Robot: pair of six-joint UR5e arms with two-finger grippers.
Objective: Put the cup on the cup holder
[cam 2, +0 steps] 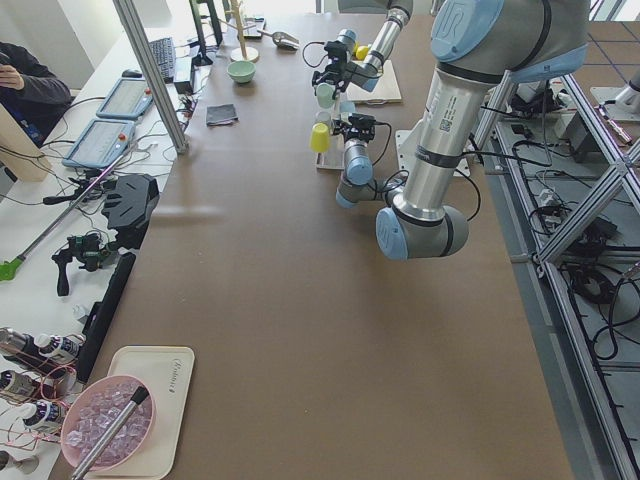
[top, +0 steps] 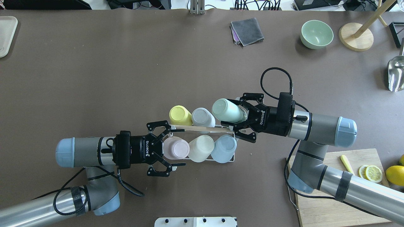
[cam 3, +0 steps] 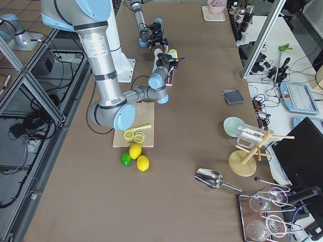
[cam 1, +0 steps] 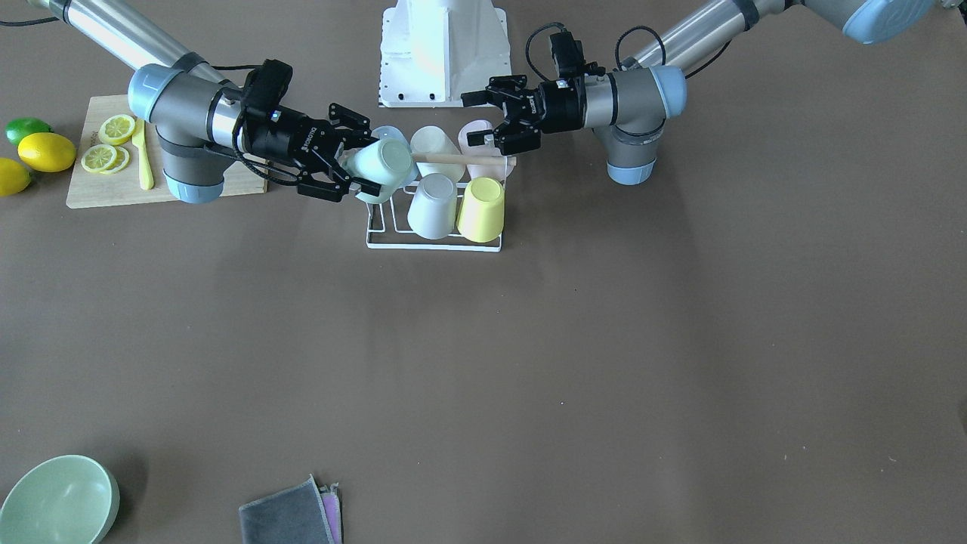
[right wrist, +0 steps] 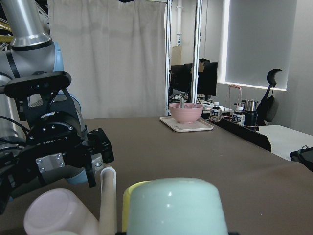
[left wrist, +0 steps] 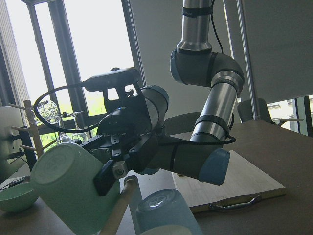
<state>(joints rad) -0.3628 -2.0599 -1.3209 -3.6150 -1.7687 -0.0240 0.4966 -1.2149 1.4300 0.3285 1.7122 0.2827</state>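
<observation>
The cup holder (cam 1: 434, 243) is a white wire rack with a wooden rod (cam 1: 462, 159) across its top. It shows in the overhead view (top: 232, 159) too. On it stand yellow (cam 1: 481, 209), grey-white (cam 1: 433, 205), pink (top: 176, 148), cream (top: 201, 148) and blue (top: 223, 148) cups, upside down. My right gripper (cam 1: 361, 160) is shut on a mint-green cup (cam 1: 381, 170). It holds the cup tilted above the rack's bare end pegs (cam 1: 378, 215), next to the grey-white cup (top: 203, 117). My left gripper (top: 172, 145) is open, with its jaws either side of the pink cup.
A cutting board (cam 1: 94, 193) with lemon slices, whole lemons (cam 1: 47, 151) and a lime (cam 1: 26, 128) lie beside the right arm. A green bowl (top: 316, 34), a folded cloth (top: 247, 31), a wooden stand (top: 356, 37) and a metal scoop (top: 396, 74) sit at the far edge.
</observation>
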